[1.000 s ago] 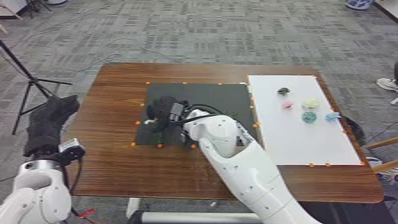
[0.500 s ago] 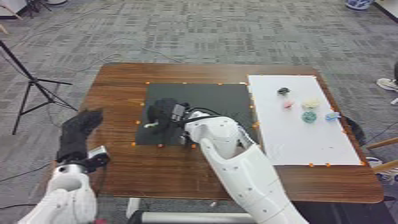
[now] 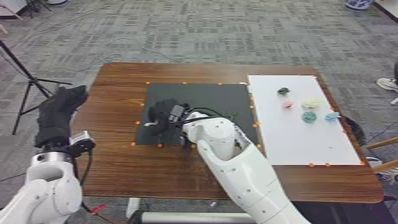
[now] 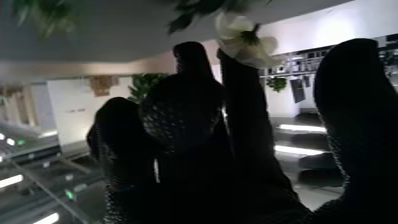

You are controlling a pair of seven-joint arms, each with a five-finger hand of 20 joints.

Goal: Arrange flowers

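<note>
Right hand: the right hand (image 3: 164, 116) reaches over the black mat (image 3: 191, 90) at centre frame, its fingers mostly straight. Whether it grips anything cannot be told.
At the fingertips: a white flower (image 4: 247, 44), its face beside one raised finger in the wrist view, perhaps kept at the tips so the petals escape crushing. A pale spot (image 3: 151, 123) just left of the glove in the head view is probably the same bloom.
Nearby: leaves (image 4: 44, 15) beyond the fingers, and a green sprig (image 3: 233, 116) right of the wrist, likely part of the arrangement.
Mat: dark, plausibly chosen to set off the work; orange tabs (image 3: 161, 145) along its edges probably mark the working area.
Supply: on the white sheet (image 3: 306, 145), right of frame, lie a dark bloom (image 3: 283, 91), a pink one (image 3: 288, 105), a cream one (image 3: 310, 103), a teal one (image 3: 309, 117) and a blue one (image 3: 332, 116), seemingly grouped within reach for later use.
Left hand: the left hand (image 3: 59, 114) is off the left edge of the desk (image 3: 133, 175), presumably to leave the right arm room.
Next: likely settling the white flower; a brush of the glove could knock it askew.
</note>
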